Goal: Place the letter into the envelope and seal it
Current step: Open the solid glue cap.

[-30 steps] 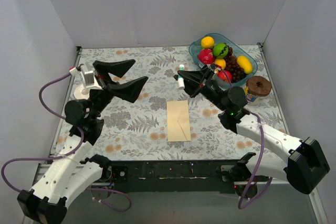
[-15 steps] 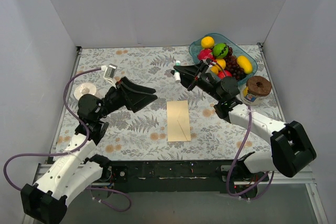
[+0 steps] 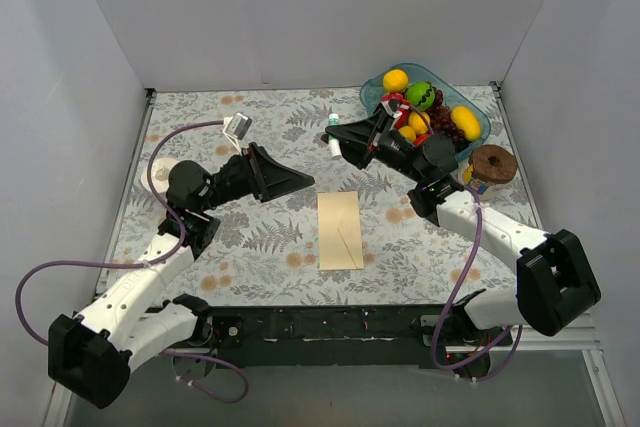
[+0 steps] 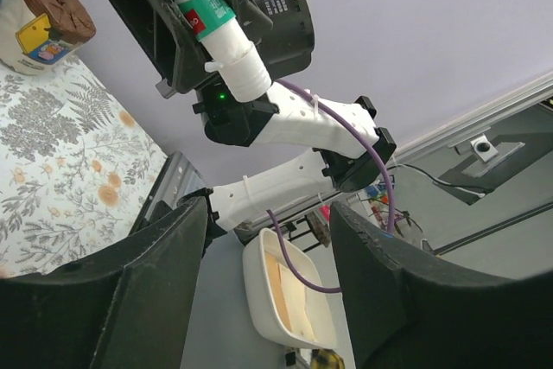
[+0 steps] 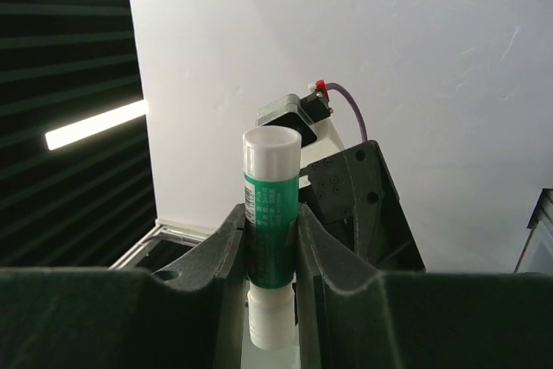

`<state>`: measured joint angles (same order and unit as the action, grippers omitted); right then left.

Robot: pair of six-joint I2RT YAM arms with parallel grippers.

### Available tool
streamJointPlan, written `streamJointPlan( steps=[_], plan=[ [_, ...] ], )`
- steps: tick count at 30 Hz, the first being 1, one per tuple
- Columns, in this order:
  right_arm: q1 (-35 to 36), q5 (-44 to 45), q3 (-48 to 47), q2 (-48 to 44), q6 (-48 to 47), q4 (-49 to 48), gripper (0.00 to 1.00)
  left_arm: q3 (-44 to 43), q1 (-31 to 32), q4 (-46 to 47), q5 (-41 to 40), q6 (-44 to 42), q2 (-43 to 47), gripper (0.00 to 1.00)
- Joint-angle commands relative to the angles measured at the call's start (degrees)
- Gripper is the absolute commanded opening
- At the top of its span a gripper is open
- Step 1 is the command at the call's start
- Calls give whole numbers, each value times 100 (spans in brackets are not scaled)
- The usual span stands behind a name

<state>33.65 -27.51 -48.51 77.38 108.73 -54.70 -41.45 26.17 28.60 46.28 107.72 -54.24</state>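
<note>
Right claw (image 3: 340, 133) grips glue stick (image 5: 270, 213); left claw (image 3: 303, 181) parted, empty; envelope (image 3: 340, 230) apart from both.

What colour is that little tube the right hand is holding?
The tube is green with white ends; the right wrist view shows it best.

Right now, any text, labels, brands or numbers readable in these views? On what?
No text can be read outright.
Glue stick in the right hand: white print and a red mark on the green label, too blurred to read.
Jar: yellow label, print too small to read.
Envelope: plain, no text.
</note>
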Motion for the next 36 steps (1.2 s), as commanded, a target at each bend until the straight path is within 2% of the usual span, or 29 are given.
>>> streamJointPlan(
  steps=[1,6,15,22,27,36],
  plan=[
    [-34,-115,-326,-136,-572,205,1,-275,230,31,-250,276,-78,57],
    [-34,-79,-220,-206,-677,310,1,-513,686,-302,-935,30,-297,54],
    [-34,-18,-176,-356,-914,592,1,-803,1240,-706,-1692,-313,-816,45],
    [-34,-18,-115,-408,-923,565,1,-768,1294,-952,-1965,-436,-685,45],
    [-34,26,-123,-496,-1125,793,1,-663,1302,-707,-2272,-314,-465,48],
    [-43,44,-167,-575,-1284,996,1,-706,1302,-470,-2115,-252,-544,49]
  ],
)
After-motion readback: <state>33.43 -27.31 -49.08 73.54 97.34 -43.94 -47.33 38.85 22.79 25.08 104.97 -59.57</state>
